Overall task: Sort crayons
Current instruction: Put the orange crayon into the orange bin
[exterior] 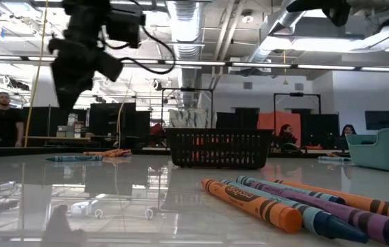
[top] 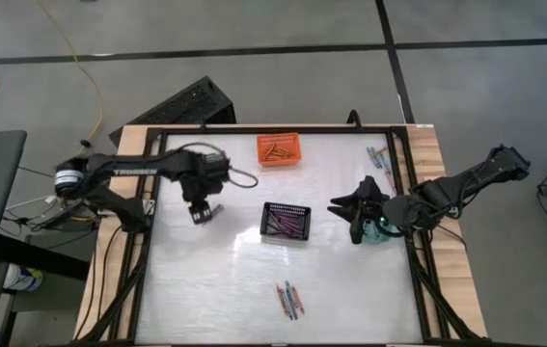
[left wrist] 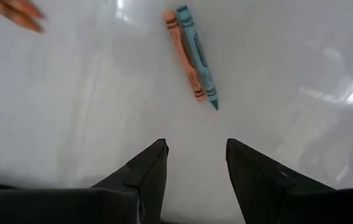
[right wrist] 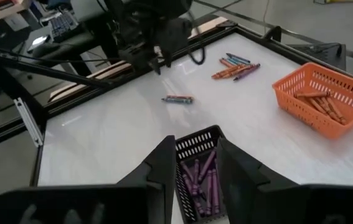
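Dark fingers, left: spread apart on the left gripper (left wrist: 195, 149), nothing between them, hanging above the glossy white table top (top: 205, 289).
Straight ahead of these fingers: one thin orange wax crayon (left wrist: 184, 59) and one thin teal-blue wax crayon (left wrist: 196, 56), flat on the table, side by side and touching along most of their length.
Dark fingers, right: also parted and empty on the right gripper (right wrist: 192, 149), waiting near the right table edge, beside the small teal plastic basket (top: 383, 231).
Baskets: small black mesh basket (top: 286, 221) in the middle with purple crayons inside; small orange mesh basket (top: 279, 149) at the far edge with orange crayons inside.
Other loose crayons: mixed group (top: 289, 300) near the front edge, another group (top: 379, 156) at the far right corner, one more heap (right wrist: 232, 67) beyond the pair in the right wrist view.
Risk, double pick: likely to catch both colours in one closing, because of the touching pair; then one stick in the wrong basket.
Risk, push: possible to shove or roll the neighbour away on the smooth surface, if only one fingertip lands between the two.
Risk, height: hard to grip such a thin flat stick; too low means scraping on the table, too high means closing on air.
Risk, tilt: off-centre hold could swing the crayon and drop it before the basket.
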Robot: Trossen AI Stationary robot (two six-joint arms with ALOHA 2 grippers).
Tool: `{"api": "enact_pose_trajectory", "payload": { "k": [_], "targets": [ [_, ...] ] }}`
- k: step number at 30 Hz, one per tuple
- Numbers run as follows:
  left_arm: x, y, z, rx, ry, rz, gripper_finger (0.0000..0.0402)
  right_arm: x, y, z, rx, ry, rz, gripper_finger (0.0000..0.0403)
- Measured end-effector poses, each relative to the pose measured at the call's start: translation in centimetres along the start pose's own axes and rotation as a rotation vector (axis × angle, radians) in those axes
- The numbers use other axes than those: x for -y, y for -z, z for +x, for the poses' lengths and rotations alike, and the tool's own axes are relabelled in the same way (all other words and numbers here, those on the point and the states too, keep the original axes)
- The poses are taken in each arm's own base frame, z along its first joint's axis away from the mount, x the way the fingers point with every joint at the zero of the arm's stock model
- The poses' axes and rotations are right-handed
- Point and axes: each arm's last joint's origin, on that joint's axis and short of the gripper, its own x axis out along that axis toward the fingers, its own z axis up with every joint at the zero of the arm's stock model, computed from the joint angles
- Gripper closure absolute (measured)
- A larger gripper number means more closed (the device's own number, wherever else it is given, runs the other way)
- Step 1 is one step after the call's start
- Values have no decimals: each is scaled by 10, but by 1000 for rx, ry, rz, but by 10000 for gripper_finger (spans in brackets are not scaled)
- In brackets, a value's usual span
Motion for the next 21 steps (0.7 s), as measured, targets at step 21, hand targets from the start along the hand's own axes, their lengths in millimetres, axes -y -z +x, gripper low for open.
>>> {"api": "enact_pose_trajectory", "payload": {
  "k": [21],
  "targets": [
    [26, 17, 47, 299, -158, -131, 249, 7, -7, 6, 29, 41, -5, 291]
  ]
}}
